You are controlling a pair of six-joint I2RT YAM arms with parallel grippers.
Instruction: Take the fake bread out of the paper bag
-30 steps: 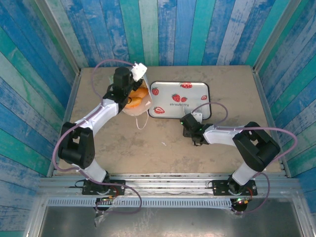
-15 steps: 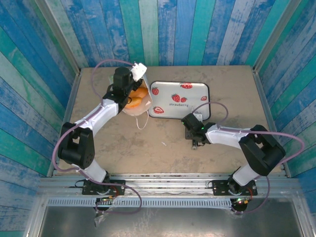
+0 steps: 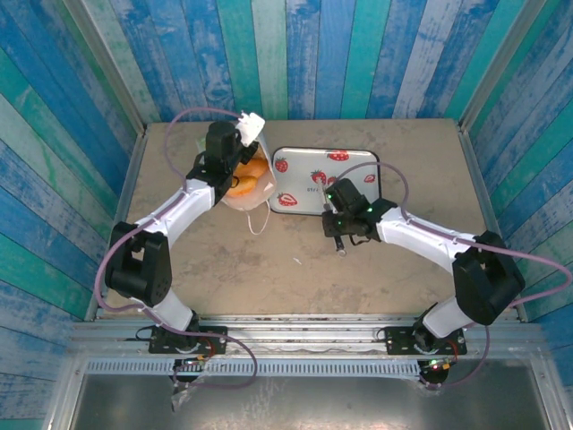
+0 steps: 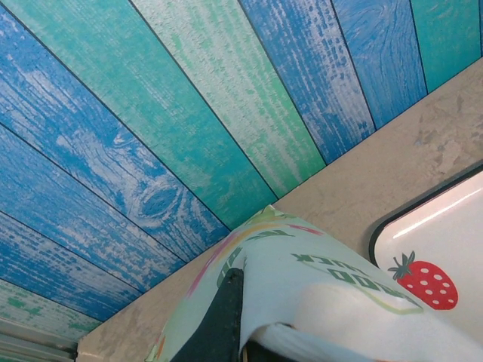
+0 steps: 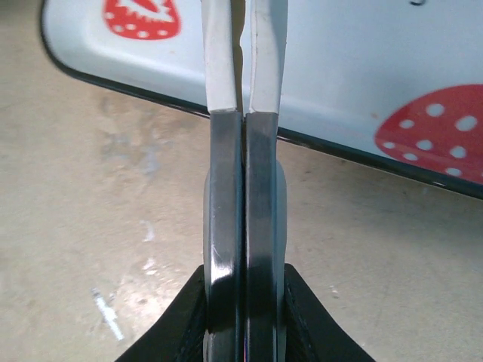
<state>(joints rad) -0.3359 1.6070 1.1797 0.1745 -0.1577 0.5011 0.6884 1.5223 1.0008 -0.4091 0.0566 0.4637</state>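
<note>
- I judge the task barely begun: the bread (image 3: 251, 172) sits as orange lumps in the mouth of the paper bag (image 4: 302, 279). I see none on the tray (image 3: 304, 159) or the bare table (image 3: 403, 143).
- My left gripper (image 4: 234, 332) is clamped on the bag's paper, holding it at the far left of the table.
- My right gripper (image 5: 241, 30) is closed on a pair of tongs, its tips over the tray's near edge. It would have to spread before taking a roll.
- Every piece is left to lift out.
- In the way: the left arm lies over the bag, the tray sits just beside it, and a loose cord handle (image 3: 257, 222) trails on the table.
</note>
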